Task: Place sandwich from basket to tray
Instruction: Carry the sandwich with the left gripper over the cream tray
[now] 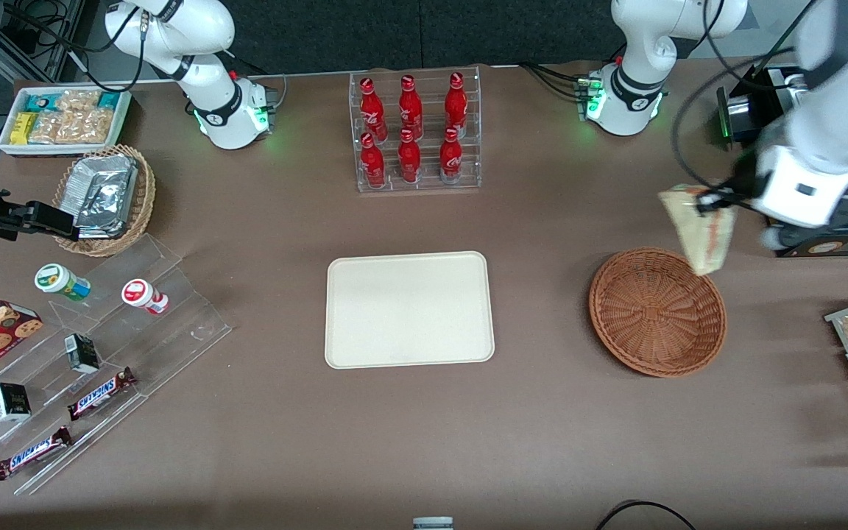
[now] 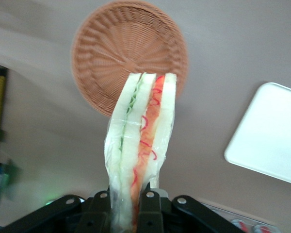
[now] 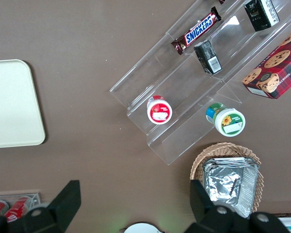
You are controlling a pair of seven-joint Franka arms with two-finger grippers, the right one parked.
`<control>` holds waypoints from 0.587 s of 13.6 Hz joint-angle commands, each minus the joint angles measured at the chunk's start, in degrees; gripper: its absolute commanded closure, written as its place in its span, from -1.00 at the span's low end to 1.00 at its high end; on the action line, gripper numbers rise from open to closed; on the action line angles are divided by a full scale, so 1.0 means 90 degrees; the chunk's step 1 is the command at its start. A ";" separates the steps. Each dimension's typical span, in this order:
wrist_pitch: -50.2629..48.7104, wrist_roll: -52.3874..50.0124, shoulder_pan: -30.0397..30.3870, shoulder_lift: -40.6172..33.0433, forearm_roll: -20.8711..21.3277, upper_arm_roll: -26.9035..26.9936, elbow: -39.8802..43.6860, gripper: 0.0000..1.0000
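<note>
One sandwich point(image 1: 696, 232) hangs in the air, pinched at one end between the two fingers of the left arm's gripper point(image 1: 711, 200). It is clear of the table and sits over the rim of the round brown basket point(image 1: 657, 313), on the side of the rim farther from the front camera. From the wrist camera the sandwich point(image 2: 140, 150) runs straight out from the gripper point(image 2: 127, 206), its cut edge facing the lens with green and red filling between pale bread slices. The fingers point(image 2: 149, 206) press against its outer faces, and a clear wrapping covers it. Its free end overlaps the basket point(image 2: 121, 43) in this view. The cream tray point(image 1: 409, 309) lies flat near the table's middle, well apart from the basket, with nothing on it.
</note>
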 commanded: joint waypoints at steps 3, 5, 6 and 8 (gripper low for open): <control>0.0578 -0.1772 -0.1505 0.0692 -0.0037 0.0030 0.0405 1.00; 0.0726 -0.2049 -0.2042 0.1199 -0.0008 0.0030 0.0686 1.00; 0.0727 -0.2078 -0.2315 0.1608 0.0002 0.0030 0.0881 1.00; 0.0814 -0.2429 -0.2629 0.2574 0.0031 0.0030 0.1651 1.00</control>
